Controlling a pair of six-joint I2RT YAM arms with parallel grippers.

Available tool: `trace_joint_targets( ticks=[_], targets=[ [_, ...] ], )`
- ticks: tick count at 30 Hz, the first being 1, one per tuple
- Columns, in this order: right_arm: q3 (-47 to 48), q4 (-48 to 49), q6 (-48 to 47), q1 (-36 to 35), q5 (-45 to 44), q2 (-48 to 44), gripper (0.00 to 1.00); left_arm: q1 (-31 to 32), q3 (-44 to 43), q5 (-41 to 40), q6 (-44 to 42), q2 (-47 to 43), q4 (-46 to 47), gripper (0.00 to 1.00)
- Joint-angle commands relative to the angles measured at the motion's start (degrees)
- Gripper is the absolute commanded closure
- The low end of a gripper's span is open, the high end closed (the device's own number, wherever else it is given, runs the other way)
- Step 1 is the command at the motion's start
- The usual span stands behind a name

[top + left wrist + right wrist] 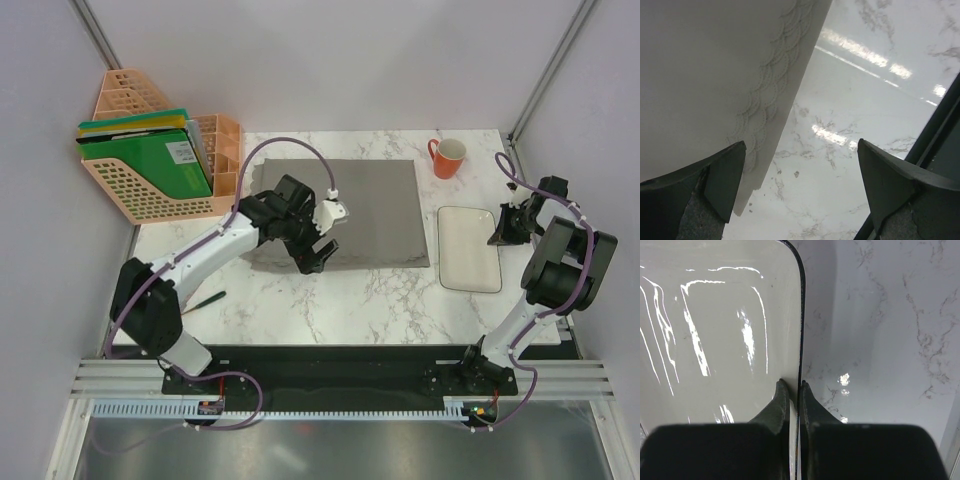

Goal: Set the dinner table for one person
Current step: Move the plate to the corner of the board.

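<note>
Top external view: a large rectangular dinner table (350,300) of white marble pattern with grey veins fills the middle of the scene, with two white and black robot arms bolted at its near edge. A grey rectangular cloth placemat (380,210) lies flat on the far middle of the table. Just to its right, apart from it, a white glossy rectangular plate (470,248) lies on the marble. An orange ceramic mug (447,157) stands upright at the far right, beyond the plate. A peach plastic mesh file holder (150,190) with green folders stands at the far left corner. The left gripper (322,245) hangs over the near left part of the placemat, with the marble directly below and on its near side. In the left wrist view its jaws are spread wide and hold nothing: one finger is over the placemat's (715,75) scalloped edge, the other over the bare table (840,100). The right gripper (503,232) is at the plate's right edge, low over the right side of the table. In the right wrist view this gripper (794,405) is pinched narrowly on the plate's (715,340) thin dark rim, one finger on each side of it. The marble table (880,340) lies just beside the fingers on the right.
</note>
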State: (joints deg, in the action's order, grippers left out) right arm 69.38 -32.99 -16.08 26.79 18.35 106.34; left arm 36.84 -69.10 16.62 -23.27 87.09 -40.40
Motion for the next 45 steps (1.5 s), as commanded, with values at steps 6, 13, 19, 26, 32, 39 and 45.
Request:
trace_joint_targets(
  ticks=[6, 13, 19, 26, 32, 39, 45],
  targets=[
    [-5.8, -2.4, -4.1, -1.2, -5.5, 4.7, 0.94, 1.7, -26.1, 26.5, 4.3, 18.8, -6.7, 0.0],
    [-5.8, -2.0, -5.3, -1.3, -4.6, 4.1, 0.94, 2.0, -46.3, 46.0, 11.7, 40.0, -11.5, 0.0],
    [-7.0, -1.4, -6.3, -1.2, -3.7, 3.6, 0.94, 3.7, -60.2, 41.2, 18.7, 51.7, -11.1, 0.0],
    [-6.9, -1.0, -7.7, -1.0, -5.5, 4.7, 0.96, 8.0, -71.4, 33.7, 20.6, 59.0, -12.3, 0.0],
    [-6.8, -1.3, -8.4, -0.9, -6.4, 3.0, 0.96, 9.1, -65.3, 27.3, 14.2, 52.5, -13.1, 0.0],
    [-5.9, -2.8, -8.3, -0.8, -5.3, 1.0, 0.94, 8.5, -56.8, 21.1, 10.7, 40.8, -13.3, 0.0],
    [-6.4, -5.9, -10.5, -0.8, -6.9, 1.2, 0.97, 6.8, -47.5, 18.4, 9.9, 30.4, -13.2, 0.0]
  ],
)
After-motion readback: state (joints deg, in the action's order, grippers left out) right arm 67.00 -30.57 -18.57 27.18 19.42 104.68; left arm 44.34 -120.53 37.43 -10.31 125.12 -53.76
